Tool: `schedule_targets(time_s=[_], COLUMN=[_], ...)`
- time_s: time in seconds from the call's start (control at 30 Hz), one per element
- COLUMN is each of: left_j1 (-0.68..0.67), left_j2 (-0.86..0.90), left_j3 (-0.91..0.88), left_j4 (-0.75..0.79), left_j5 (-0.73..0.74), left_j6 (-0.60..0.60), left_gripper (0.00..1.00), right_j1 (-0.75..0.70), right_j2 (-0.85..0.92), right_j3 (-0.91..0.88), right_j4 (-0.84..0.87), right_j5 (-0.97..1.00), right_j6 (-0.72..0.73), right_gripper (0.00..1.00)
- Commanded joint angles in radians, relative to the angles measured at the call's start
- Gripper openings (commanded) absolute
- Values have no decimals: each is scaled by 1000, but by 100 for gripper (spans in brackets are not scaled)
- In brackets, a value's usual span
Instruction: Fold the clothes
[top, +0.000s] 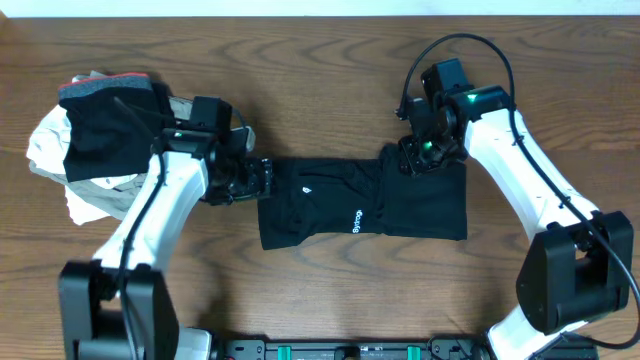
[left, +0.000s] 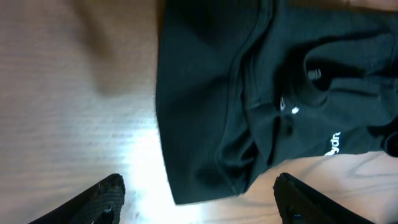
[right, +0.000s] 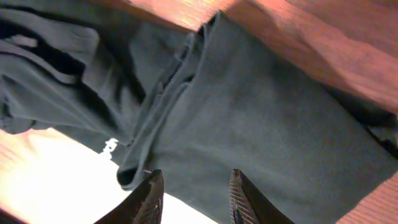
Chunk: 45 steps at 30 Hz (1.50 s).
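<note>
Lying left-right, the black garment (top: 330, 205) has your spread left gripper (top: 265, 178) at 1 end, your spread right gripper (top: 412, 160) over the other.

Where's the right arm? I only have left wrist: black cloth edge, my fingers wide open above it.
Observer: Overhead puts the right gripper at the opposite end of the black garment, on its top edge.
Operator: Open or shut?
Observer: Right wrist shows its fingers parted, with cloth below them and nothing pinched between them.
Operator: Any other clothes?
Observer: A pile of clothes, dark on pale, sits at the far left of the overhead view.
</note>
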Motion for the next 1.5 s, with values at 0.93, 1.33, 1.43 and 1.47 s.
schedule_targets(time_s=[0.93, 1.33, 1.43, 1.47], left_j1=[-7, -46, -60, -63], left_j2=[336, 336, 336, 336], left_j3=[6, 6, 6, 6], left_j4=[109, 154, 161, 161], left_j5=[351, 351, 351, 350], left_j6=[98, 96, 94, 94], left_gripper=[67, 56, 66, 67], right_j1=[-5, -2, -2, -1], right_j2=[8, 8, 8, 8], right_j3=[-18, -18, -18, -18], right_j4=[-4, -14, -20, -21], right_j5=[25, 25, 24, 25], right_j6=[18, 37, 37, 38], right_gripper=[33, 33, 32, 32])
